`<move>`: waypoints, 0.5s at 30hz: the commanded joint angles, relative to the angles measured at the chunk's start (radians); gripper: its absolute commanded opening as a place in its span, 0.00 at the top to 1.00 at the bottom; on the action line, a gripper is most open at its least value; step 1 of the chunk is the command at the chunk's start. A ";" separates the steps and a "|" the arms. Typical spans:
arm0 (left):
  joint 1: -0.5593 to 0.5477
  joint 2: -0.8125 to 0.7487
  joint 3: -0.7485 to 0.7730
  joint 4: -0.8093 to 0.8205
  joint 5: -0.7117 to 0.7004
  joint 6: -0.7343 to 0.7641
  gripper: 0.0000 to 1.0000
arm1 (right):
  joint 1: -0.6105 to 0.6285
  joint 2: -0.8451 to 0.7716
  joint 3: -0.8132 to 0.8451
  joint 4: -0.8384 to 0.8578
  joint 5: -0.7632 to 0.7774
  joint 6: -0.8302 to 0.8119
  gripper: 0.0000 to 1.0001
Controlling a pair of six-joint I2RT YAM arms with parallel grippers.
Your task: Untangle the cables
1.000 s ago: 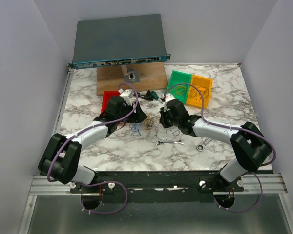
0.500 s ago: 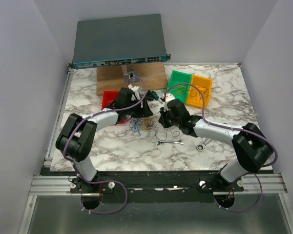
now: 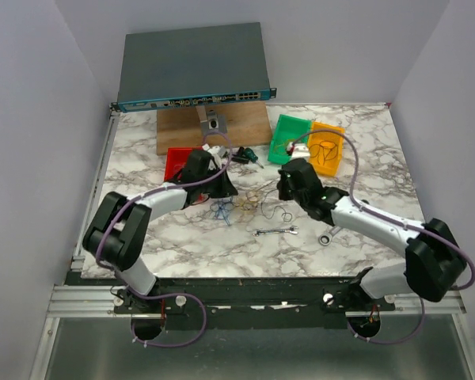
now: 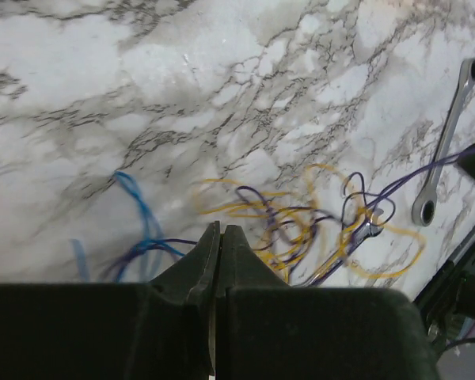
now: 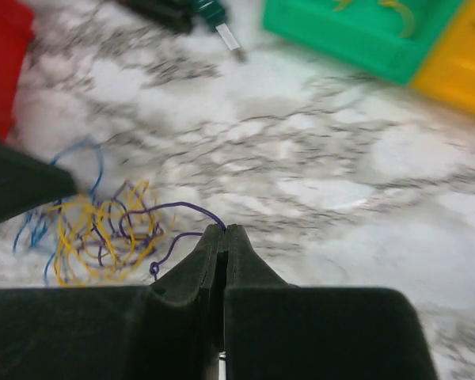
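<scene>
White walls close in the marble bench (image 3: 142, 229). At its far edge we see a grey network switch (image 3: 191, 67), and a wooden board (image 3: 182, 133) lies just in front of it. On the left side a red bin (image 3: 172, 162) stands beside the wrist of the left arm.

The left fingers (image 3: 224, 190) are clenched. In the left wrist view a blue strand and a dark strand run right up to the tips, so we read them as grasping the cables (image 3: 239, 204). These lie on the bench in the middle, between the two arms. They are a loose tangle of blue, yellow and dark purple loops, with the blue ones on the left and the yellow ones in the centre.

Behind the tangle, near the board, there is a small green-and-black tool (image 3: 244, 156). In front of the tangle, and apart from it, a silver wrench (image 3: 275, 231) lies flat. A second wrench (image 3: 329, 236) lies further right, close under the right arm.

One dark purple strand goes from the tangle to the right fingers (image 3: 283, 190). In the right wrist view they are pressed together on this strand, and it comes out at their tips.

Behind the right arm a green bin (image 3: 289, 136) and an orange bin (image 3: 327, 150) stand side by side, touching. We cannot tell what the small yellow pieces inside the green one are.
</scene>
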 commanded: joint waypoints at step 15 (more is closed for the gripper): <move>0.096 -0.357 -0.259 0.118 -0.276 -0.060 1.00 | -0.291 -0.583 0.179 -0.460 0.492 0.230 0.99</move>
